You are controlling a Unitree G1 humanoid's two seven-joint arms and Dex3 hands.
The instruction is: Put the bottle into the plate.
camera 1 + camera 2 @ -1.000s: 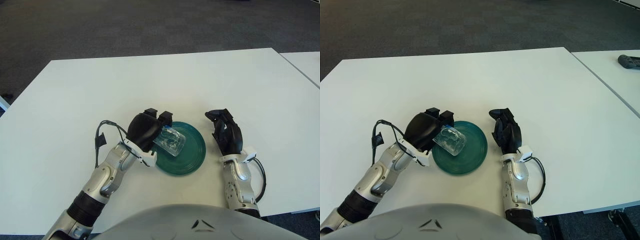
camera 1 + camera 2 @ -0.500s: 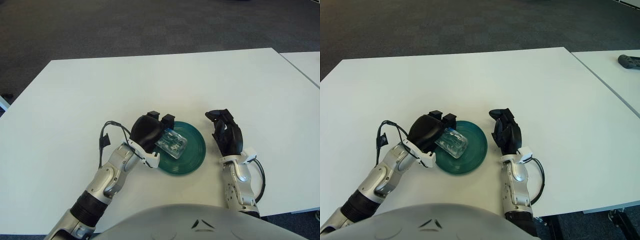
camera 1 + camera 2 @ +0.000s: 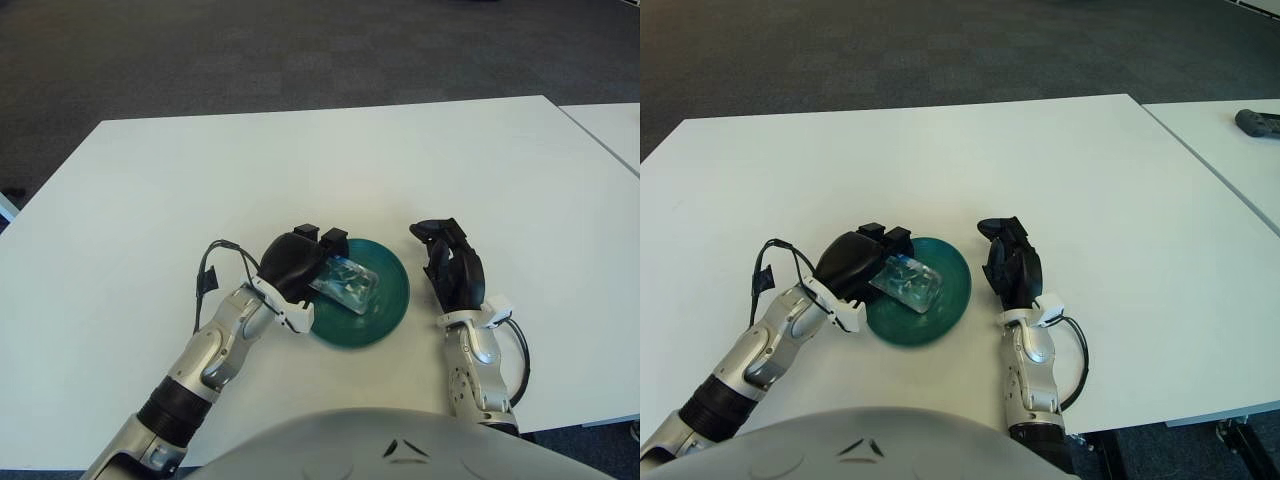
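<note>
A clear plastic bottle (image 3: 346, 285) lies on its side over the green plate (image 3: 385, 305) on the white table. My left hand (image 3: 295, 262) is at the plate's left rim with its fingers curled around the bottle's left end. The bottle's body rests low in the plate. The plate looks slightly tipped, its right side raised. My right hand (image 3: 452, 270) stands idle just right of the plate, fingers relaxed and holding nothing.
The white table (image 3: 300, 170) stretches far ahead and to both sides. A second table edge (image 3: 1240, 150) lies at the far right with a dark object (image 3: 1258, 122) on it. Dark carpet lies beyond.
My left hand has lowered the bottle further into the plate and turned it flatter. The plate has shifted slightly. The right hand has not moved.
</note>
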